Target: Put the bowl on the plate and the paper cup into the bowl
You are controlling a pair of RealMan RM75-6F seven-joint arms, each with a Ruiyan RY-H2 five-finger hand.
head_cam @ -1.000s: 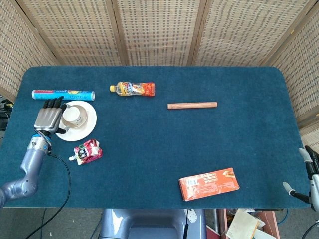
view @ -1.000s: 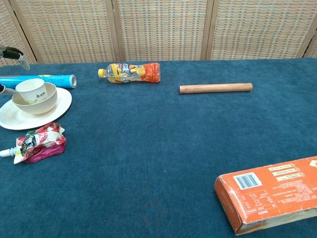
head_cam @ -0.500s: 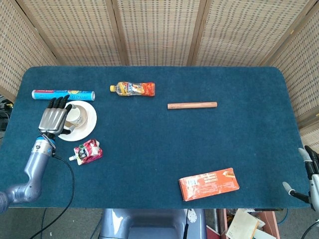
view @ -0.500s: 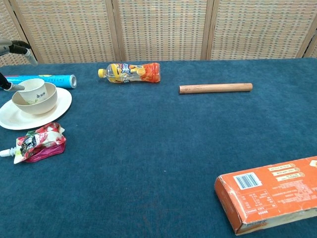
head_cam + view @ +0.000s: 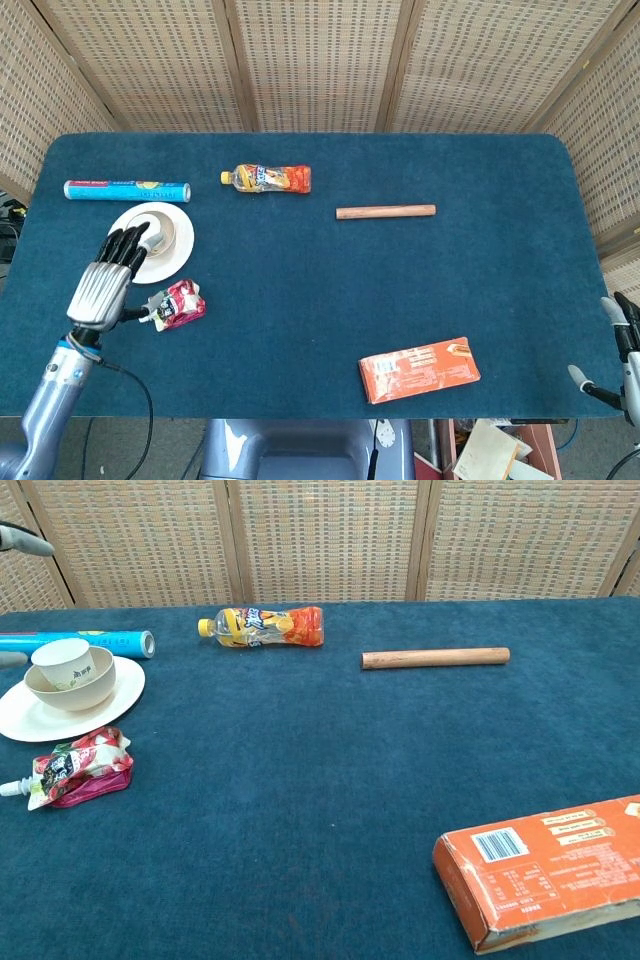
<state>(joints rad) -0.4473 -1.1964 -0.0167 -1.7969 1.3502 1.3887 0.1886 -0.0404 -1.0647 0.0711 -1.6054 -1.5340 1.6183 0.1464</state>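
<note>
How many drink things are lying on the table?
2: a bottle at the back, on its side, and a red pouch lying flat in front of the plate. None looks hidden.

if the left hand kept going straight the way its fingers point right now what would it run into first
Most likely the paper cup standing in the bowl on the plate. The left hand is open, fingers aimed up and slightly right at that stack. Its height is unclear, so it may pass over the rim.
</note>
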